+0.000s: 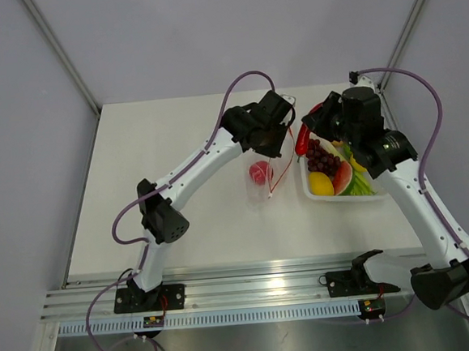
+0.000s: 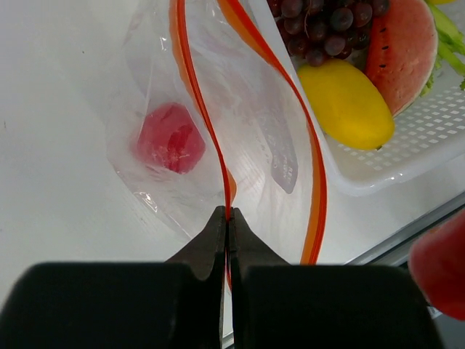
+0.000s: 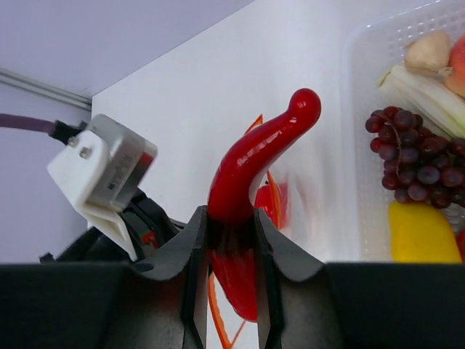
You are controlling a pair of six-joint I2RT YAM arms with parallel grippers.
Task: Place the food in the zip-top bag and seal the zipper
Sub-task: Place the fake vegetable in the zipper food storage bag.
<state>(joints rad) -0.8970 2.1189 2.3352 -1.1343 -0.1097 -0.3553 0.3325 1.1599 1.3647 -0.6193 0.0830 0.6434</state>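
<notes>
The clear zip-top bag (image 2: 240, 138) hangs open from my left gripper (image 2: 228, 217), which is shut on one side of its red-orange zipper strip (image 2: 190, 80); the other strip side (image 2: 314, 182) bows away. A red round fruit (image 2: 169, 137) lies inside the bag and shows in the top view (image 1: 259, 172). My right gripper (image 3: 231, 222) is shut on a red chili (image 3: 254, 156), held in the air next to the bag mouth (image 1: 301, 140). Purple grapes (image 1: 322, 157), a yellow lemon (image 1: 320, 184), a watermelon slice (image 1: 343, 176) and green pieces (image 1: 362, 184) sit in the white tray (image 1: 346, 199).
The white tray stands right of the bag, close to it. The left arm's wrist camera (image 3: 102, 171) shows just left of the chili. An aluminium rail (image 1: 251, 284) runs along the table's near edge.
</notes>
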